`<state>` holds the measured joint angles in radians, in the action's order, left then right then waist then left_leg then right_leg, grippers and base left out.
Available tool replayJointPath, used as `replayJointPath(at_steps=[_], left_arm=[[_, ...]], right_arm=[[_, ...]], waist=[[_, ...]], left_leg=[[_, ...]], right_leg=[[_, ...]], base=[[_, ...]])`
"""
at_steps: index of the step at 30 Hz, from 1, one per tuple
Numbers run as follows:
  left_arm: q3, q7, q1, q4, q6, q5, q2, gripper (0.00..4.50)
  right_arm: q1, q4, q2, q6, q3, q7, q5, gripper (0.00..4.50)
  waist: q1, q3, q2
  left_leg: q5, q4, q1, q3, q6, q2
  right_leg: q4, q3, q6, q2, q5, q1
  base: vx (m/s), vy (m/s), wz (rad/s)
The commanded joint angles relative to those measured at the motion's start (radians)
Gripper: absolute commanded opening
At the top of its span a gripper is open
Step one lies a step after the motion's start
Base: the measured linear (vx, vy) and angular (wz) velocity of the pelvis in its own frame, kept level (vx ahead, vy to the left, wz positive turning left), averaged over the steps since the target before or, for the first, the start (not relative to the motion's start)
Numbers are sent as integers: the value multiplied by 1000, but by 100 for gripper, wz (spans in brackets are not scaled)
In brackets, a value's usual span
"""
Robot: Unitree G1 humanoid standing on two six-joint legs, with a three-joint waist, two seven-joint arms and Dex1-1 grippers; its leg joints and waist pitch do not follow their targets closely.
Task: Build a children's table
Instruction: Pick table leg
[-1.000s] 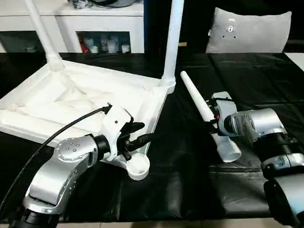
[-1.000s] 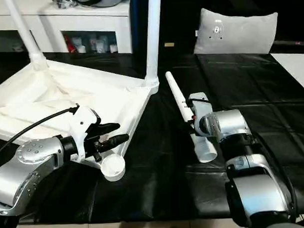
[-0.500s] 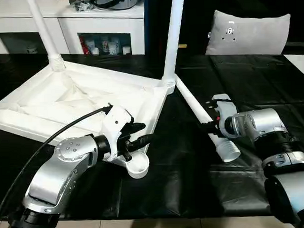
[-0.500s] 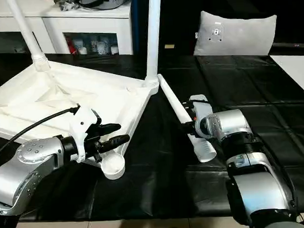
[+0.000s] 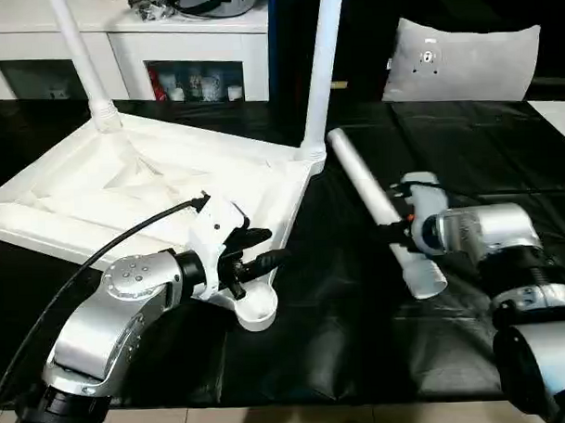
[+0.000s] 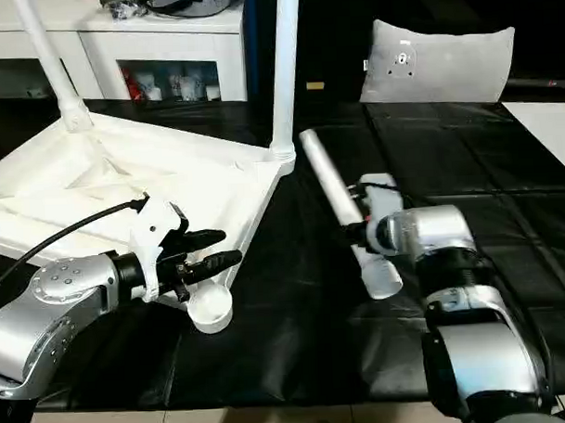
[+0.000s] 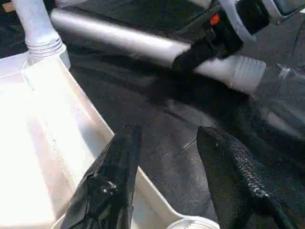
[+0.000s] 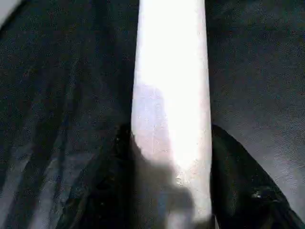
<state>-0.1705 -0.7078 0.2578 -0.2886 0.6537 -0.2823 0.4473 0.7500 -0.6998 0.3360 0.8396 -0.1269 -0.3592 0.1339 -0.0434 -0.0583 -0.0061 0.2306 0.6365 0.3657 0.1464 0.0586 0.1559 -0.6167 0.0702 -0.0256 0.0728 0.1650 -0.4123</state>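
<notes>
1. My left pincer (image 5: 261, 252) is nearest to me. Its two black fingers (image 7: 110, 177) are spread apart and pinch nothing. They hang just over the near edge of the white plastic table top (image 5: 133, 193), by the round empty corner socket (image 5: 254, 307) closest to me.
2. My right pincer (image 5: 397, 229) is pressed onto a long white tube leg (image 5: 379, 207). One black finger sits on each side of the tube, as my right wrist view shows (image 8: 240, 191).
3. That leg lies tilted over the big table with the black cover (image 5: 361, 339). Its wide ribbed end (image 5: 424, 278) points toward me and its thin end points away, near the far corner of the white top.
4. The white top lies upside down on the black cover, ribs facing up, to the left of the leg I hold.
5. Farther back, two more white tube legs stand upright in the far sockets, one on the left (image 5: 80, 63) and one on the right (image 5: 319, 66).
6. Behind those is a white cabinet with glass doors (image 5: 189, 48), and a grey cushion (image 5: 463, 61) rests at the back right.
</notes>
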Motion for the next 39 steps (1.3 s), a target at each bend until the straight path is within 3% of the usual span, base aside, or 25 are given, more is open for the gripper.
replayJointPath(at_steps=[1, 3, 4, 6, 7, 9, 11, 13, 19, 20, 24, 28, 36, 39], left_arm=[[22, 16, 19, 7, 0, -11, -9, 221], [32, 29, 22, 13, -6, -12, -20, 221], [50, 51, 38, 30, -20, -14, -41, 221], [60, 63, 49, 41, -27, -16, -54, 221], [91, 86, 83, 61, -35, -38, -90, 221], [131, 107, 130, 83, -31, -85, -141, 248], [154, 114, 157, 93, -20, -119, -169, 255], [200, 134, 235, 122, -2, -190, -243, 271], [276, 204, 355, 205, 56, -295, -353, 340], [307, 238, 392, 240, 70, -336, -393, 346], [356, 276, 442, 278, 89, -418, -454, 349], [383, 291, 465, 275, 115, -490, -501, 349], [397, 314, 478, 280, 139, -546, -533, 349], [373, 313, 474, 275, 118, -517, -524, 349]], right_arm=[[-30, 95, -8, -157, -82, 18, 55, 183], [-51, 140, -11, -207, -97, -1, 69, 183], [-62, 189, -22, -228, -139, -26, 113, 183], [-63, 213, -30, -224, -171, -45, 148, 183], [-68, 274, -51, -209, -233, -121, 244, 183], [-87, 368, -77, -201, -279, -223, 356, 183], [-102, 426, -90, -195, -289, -268, 415, 183], [-138, 541, -108, -150, -270, -347, 534, 183], [-173, 640, -125, -74, -234, -431, 619, 183], [-185, 664, -130, -52, -222, -452, 641, 183], [-211, 699, -131, -30, -190, -462, 678, 183], [-226, 714, -130, -23, -166, -466, 683, 183], [-263, 754, -127, -15, -126, -483, 704, 183], [-275, 751, -126, -45, -93, -462, 657, 183]], waist=[[-7, 64, 9], [-9, 66, 7], [-9, 66, 5], [-12, 69, 6], [-11, 67, 6], [-16, 70, 3], [-21, 70, 4], [-24, 67, 3], [-41, 67, 1], [-45, 67, -7], [-57, 69, -6], [-58, 70, -8], [-64, 68, -10], [-66, 70, -10]], left_leg=[[162, -91, -3, -9, 24, 57], [128, -90, 0, -7, 7, 56], [111, -89, 2, -5, -7, 54], [85, -88, 3, -6, -25, 54], [87, -88, 1, -4, -33, 54], [87, -85, 0, -2, -50, 55], [67, -88, 4, -7, -69, 61], [80, -86, -2, -2, -70, 59], [79, -87, 0, -3, -56, 57], [71, -87, 1, -2, -57, 55], [51, -86, 2, -5, -58, 56], [26, -85, 5, -5, -63, 57], [25, -87, 6, -4, -65, 55], [6, -88, 6, -6, -67, 57]], right_leg=[[72, -50, -195, 74, 272, 57], [69, -50, -199, 70, 233, 59], [69, -50, -203, 69, 219, 63], [65, -49, -214, 68, 195, 65], [68, -50, -216, 68, 203, 62], [68, -51, -225, 70, 190, 65], [63, -46, -230, 70, 172, 66], [72, -48, -227, 71, 209, 62], [80, -46, -202, 72, 276, 61], [81, -46, -191, 72, 287, 61], [85, -45, -171, 74, 302, 59], [81, -45, -180, 75, 259, 62], [88, -45, -148, 74, 299, 63], [83, -45, -151, 73, 267, 62]], base=[[0, 0, 0], [0, 0, 0], [0, 0, 0], [0, 0, 0], [0, 0, 0], [0, 0, 0], [0, 0, 0], [0, 0, 0], [0, 0, 0], [0, 0, 0], [0, 0, 0], [0, 0, 0], [0, 0, 0], [0, 0, 0]])
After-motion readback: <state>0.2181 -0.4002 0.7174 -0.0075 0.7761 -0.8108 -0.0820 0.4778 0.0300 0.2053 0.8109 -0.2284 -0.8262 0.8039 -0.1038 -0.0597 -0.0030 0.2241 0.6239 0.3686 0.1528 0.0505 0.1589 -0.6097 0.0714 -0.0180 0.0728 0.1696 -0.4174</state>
